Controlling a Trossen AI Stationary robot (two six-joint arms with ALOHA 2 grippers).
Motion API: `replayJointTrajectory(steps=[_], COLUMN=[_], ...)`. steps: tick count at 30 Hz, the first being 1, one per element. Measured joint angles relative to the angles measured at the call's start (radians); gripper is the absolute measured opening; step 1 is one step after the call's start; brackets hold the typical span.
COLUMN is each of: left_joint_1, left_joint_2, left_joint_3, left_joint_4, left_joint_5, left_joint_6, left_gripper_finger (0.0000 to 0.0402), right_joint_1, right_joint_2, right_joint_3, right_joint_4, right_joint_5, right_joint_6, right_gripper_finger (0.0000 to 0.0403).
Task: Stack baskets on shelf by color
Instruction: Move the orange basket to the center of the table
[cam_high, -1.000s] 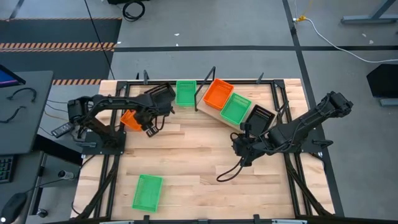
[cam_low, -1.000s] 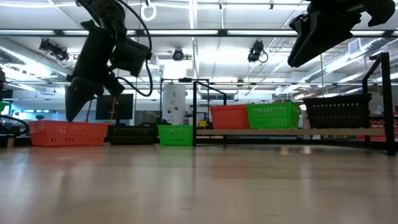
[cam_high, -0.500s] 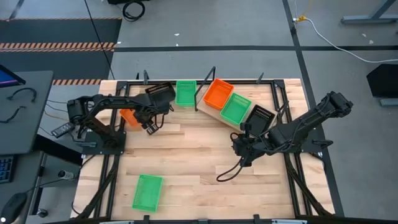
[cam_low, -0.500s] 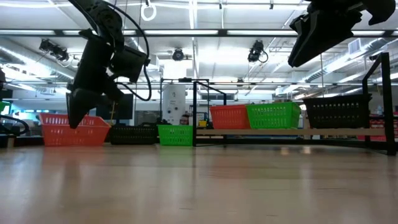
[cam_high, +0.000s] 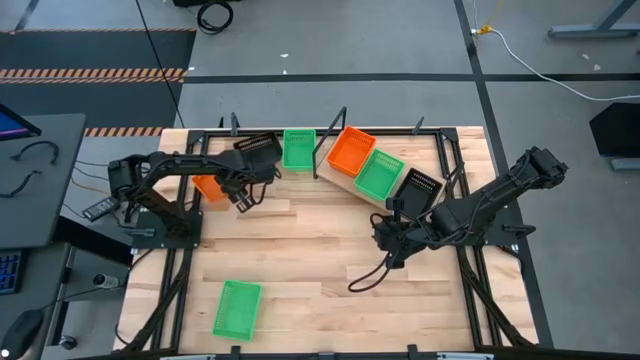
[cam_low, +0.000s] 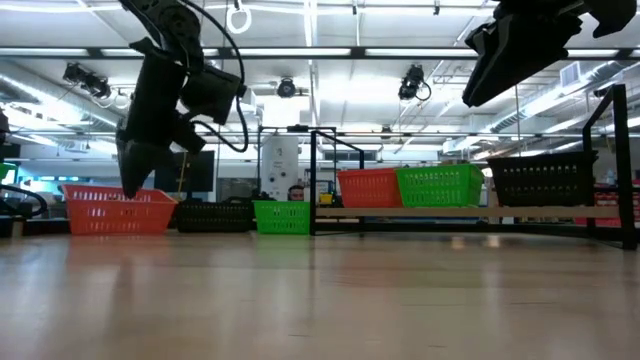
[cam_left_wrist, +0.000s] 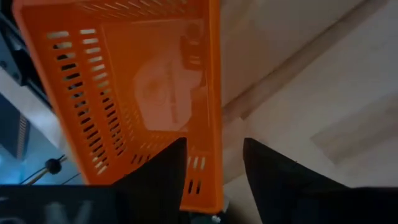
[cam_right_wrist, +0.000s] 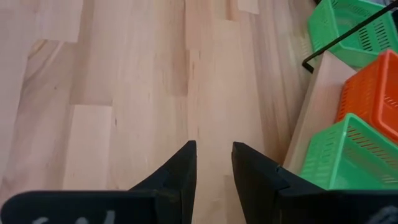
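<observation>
Left gripper (cam_left_wrist: 211, 171): fingers straddle one side wall of an orange basket (cam_left_wrist: 143, 93), one finger inside the tray, one outside, not closed onto the wall. In the low view that orange basket (cam_low: 118, 208) sits slightly tilted, gripper (cam_low: 135, 182) at its right end. From above it's at the table's left rear (cam_high: 208, 187), mostly hidden under the left arm.

Landmark: the shelf (cam_high: 338, 177), pale board angled at the rear centre of the table.
- On the shelf, in a row: orange basket (cam_high: 351, 149), green basket (cam_high: 380, 173), black basket (cam_high: 417, 187).
- Just left of the shelf: green basket (cam_high: 298, 148), then black basket (cam_high: 258, 150) beside it.
- Well in front of the shelf, near the table's front-left: another green basket (cam_high: 237, 308).

Right gripper (cam_right_wrist: 213, 163): holding nothing, fingers slightly apart, hanging over bare tabletop (cam_right_wrist: 124, 81) just in front of the shelf's black-basket end (cam_high: 390, 238).
</observation>
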Motion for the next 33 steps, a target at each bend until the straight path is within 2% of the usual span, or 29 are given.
replayJointTrajectory(steps=[8,13,17,23,24,28,33], left_joint_1=[0.032,0.037,0.028,0.026,0.022,-0.010,-0.115], left_joint_2=[0.000,0.000,0.000,0.000,0.000,0.000,0.000], left_joint_3=[-0.073,-0.147,-0.174,-0.170,-0.170,-0.168,-0.099], left_joint_4=[0.066,0.185,0.231,0.217,0.220,0.224,0.238], left_joint_5=[0.005,0.036,0.094,0.157,0.166,0.205,0.282], left_joint_6=[0.007,0.027,0.026,0.015,0.016,-0.016,-0.080], left_gripper_finger=[0.0233,0.0235,0.0181,0.0028,0.0015,0.0013,0.0006], right_joint_1=[0.000,0.000,0.000,0.000,0.000,0.000,0.000], right_joint_2=[0.000,0.000,0.000,0.000,0.000,0.000,0.000], right_joint_3=[0.000,0.000,0.000,0.000,0.000,0.000,0.000], right_joint_4=[0.000,0.002,0.007,0.007,0.007,0.007,0.007], right_joint_5=[-0.018,-0.013,-0.013,-0.010,-0.010,-0.010,-0.010], right_joint_6=[0.000,0.000,-0.001,-0.003,-0.003,-0.003,-0.003], right_gripper_finger=[0.0107,0.0107,0.0107,0.0107,0.0107,0.0107,0.0107])
